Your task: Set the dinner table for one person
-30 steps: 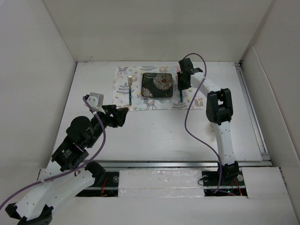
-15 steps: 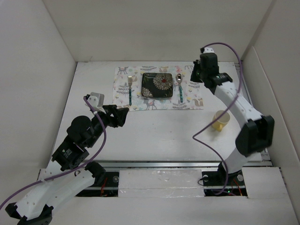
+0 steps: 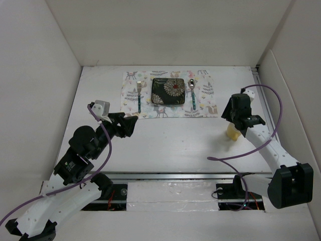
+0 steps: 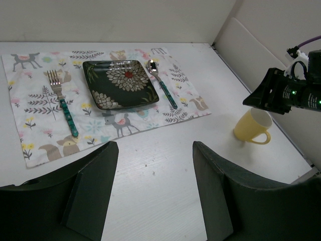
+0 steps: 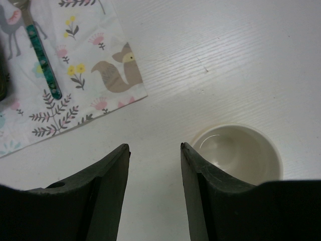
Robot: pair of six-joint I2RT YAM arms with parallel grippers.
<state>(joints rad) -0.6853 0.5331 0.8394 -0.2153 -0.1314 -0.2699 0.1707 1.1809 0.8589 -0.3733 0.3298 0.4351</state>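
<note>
Over the right side of the dinner table (image 3: 165, 145), my right gripper (image 5: 154, 148) hangs with its jaws parted and nothing between them. Through the gap I see only bare white tabletop. A yellow mug (image 5: 235, 153) stands upright just beside my right-hand finger, outside the gap, and I cannot tell whether the finger touches it. The mug sits on the bare table, near the placemat (image 3: 170, 94) but off its near right corner.

My left gripper (image 4: 153, 148) is also spread wide and empty (both dark fingers frame the scene from the near side), and it hovers by the placemat's near left corner.

The animal-print placemat lies flat toward the far edge of the table. A dark square plate (image 3: 168, 91) with a flower pattern sits in its middle. A fork (image 3: 139, 95) lies to the plate's left and a spoon (image 3: 192, 93) to its right. Both have green handles pointing toward me, and both are apart from the plate.
</note>
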